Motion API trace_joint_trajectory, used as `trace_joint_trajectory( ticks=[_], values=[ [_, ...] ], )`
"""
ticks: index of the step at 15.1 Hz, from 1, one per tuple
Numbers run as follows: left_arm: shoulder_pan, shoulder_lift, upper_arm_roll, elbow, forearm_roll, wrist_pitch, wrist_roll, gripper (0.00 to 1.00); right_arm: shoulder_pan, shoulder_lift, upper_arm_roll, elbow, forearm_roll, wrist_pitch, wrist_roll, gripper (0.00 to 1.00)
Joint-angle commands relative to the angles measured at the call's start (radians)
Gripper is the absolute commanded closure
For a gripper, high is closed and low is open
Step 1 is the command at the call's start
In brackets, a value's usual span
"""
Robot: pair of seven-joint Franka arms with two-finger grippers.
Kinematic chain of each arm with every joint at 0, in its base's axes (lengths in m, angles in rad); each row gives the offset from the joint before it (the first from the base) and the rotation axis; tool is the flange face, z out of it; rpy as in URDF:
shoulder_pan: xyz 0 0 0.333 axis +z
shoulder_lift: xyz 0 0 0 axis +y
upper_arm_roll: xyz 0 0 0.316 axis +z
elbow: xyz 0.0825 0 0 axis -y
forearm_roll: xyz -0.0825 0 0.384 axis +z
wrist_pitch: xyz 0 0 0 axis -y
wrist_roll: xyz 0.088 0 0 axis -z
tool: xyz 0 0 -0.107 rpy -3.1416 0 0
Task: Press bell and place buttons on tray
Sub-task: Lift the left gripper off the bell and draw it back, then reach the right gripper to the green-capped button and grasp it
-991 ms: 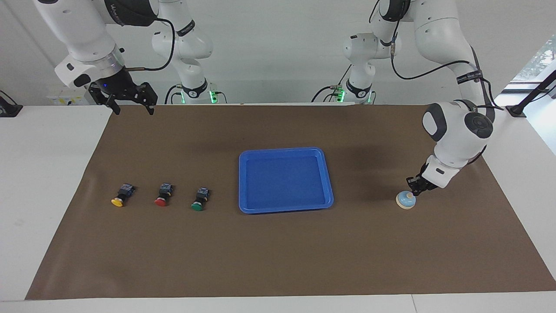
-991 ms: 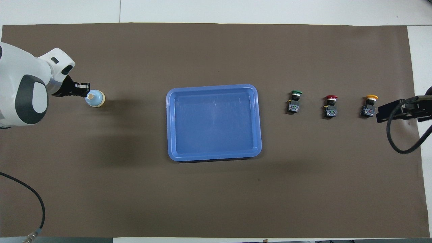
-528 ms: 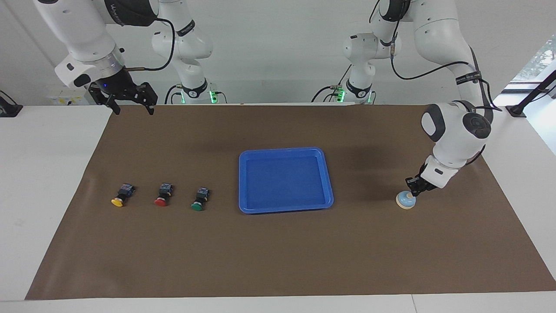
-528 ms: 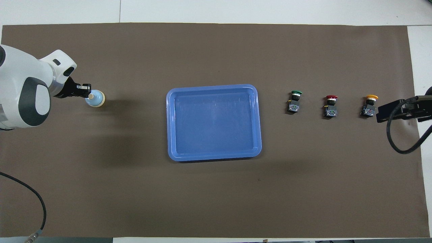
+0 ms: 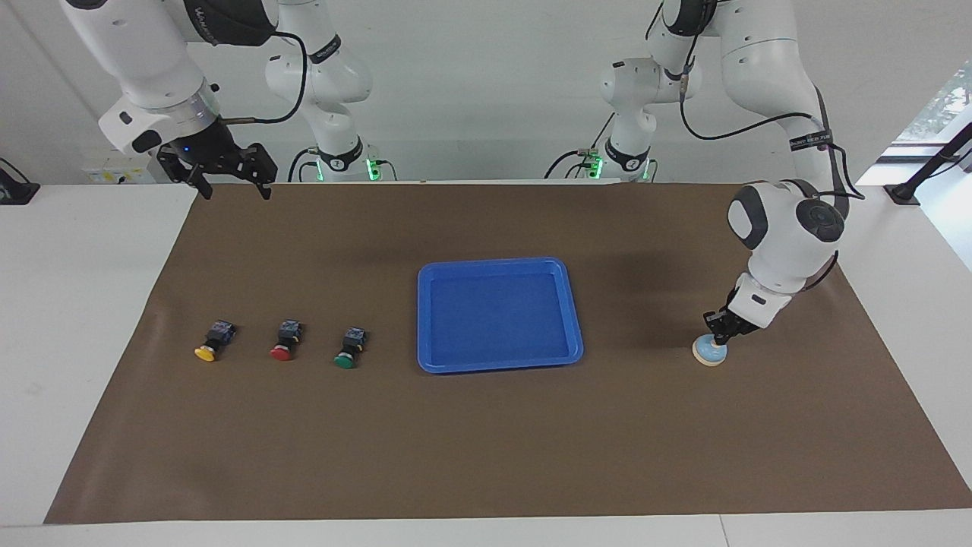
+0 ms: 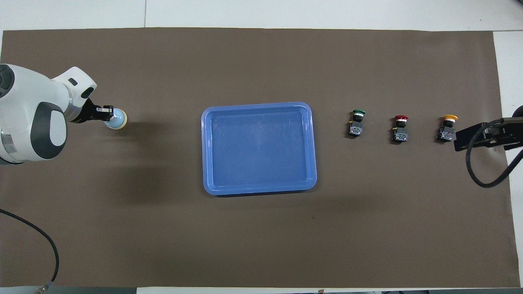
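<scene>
The light-blue bell (image 5: 711,351) (image 6: 116,119) sits on the mat toward the left arm's end of the table. My left gripper (image 5: 718,335) (image 6: 107,114) is shut, its tips down on the top of the bell and covering its knob. The blue tray (image 5: 571,308) (image 6: 312,147) lies at the mat's middle with nothing in it. Three buttons lie in a row toward the right arm's end: green (image 5: 348,350) (image 6: 356,122), red (image 5: 285,342) (image 6: 401,128), yellow (image 5: 212,342) (image 6: 447,128). My right gripper (image 5: 231,186) (image 6: 463,139) hangs open high over the mat's edge, waiting.
A brown mat (image 5: 486,448) covers most of the white table (image 5: 76,304). A black cable (image 6: 478,171) loops from the right arm, and another cable (image 6: 45,241) lies near the left arm's corner.
My left gripper has moved only slightly at the bell, so the cream knob no longer shows. The right arm has barely moved.
</scene>
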Motion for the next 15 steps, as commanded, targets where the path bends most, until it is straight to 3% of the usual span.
trace_joint_trajectory(
  ticks=[1, 3, 4, 5, 7, 8, 11, 15],
  values=[
    [0.009, -0.02, 0.005, 0.006, 0.018, -0.051, -0.011, 1.0, -0.008, -0.014, 0.008, -0.012, -0.006, -0.011, -0.024, 0.0],
    [0.01, -0.074, 0.005, 0.047, 0.018, -0.168, -0.014, 1.0, -0.014, -0.012, 0.008, -0.012, -0.006, -0.011, -0.025, 0.0],
    [0.012, -0.115, 0.006, 0.055, 0.018, -0.222, -0.014, 0.71, -0.013, -0.014, 0.008, -0.012, -0.006, -0.011, -0.024, 0.0],
    [0.015, -0.155, 0.008, 0.057, 0.018, -0.26, -0.014, 0.5, -0.01, -0.014, 0.008, -0.012, -0.006, -0.011, -0.022, 0.0],
    [0.023, -0.244, 0.008, 0.057, 0.018, -0.331, -0.013, 0.11, -0.007, -0.015, 0.01, -0.018, 0.001, -0.011, -0.015, 0.0],
    [0.023, -0.284, 0.008, 0.057, 0.018, -0.369, -0.011, 0.0, -0.007, -0.02, 0.01, -0.024, 0.008, -0.003, -0.013, 0.0],
    [0.018, -0.402, 0.008, 0.058, 0.018, -0.502, -0.02, 0.0, -0.002, -0.043, 0.011, -0.073, 0.009, 0.041, -0.013, 0.0],
    [0.009, -0.444, -0.003, 0.098, 0.018, -0.633, -0.021, 0.0, 0.041, -0.089, 0.011, -0.239, 0.009, 0.236, 0.036, 0.0]
  ],
)
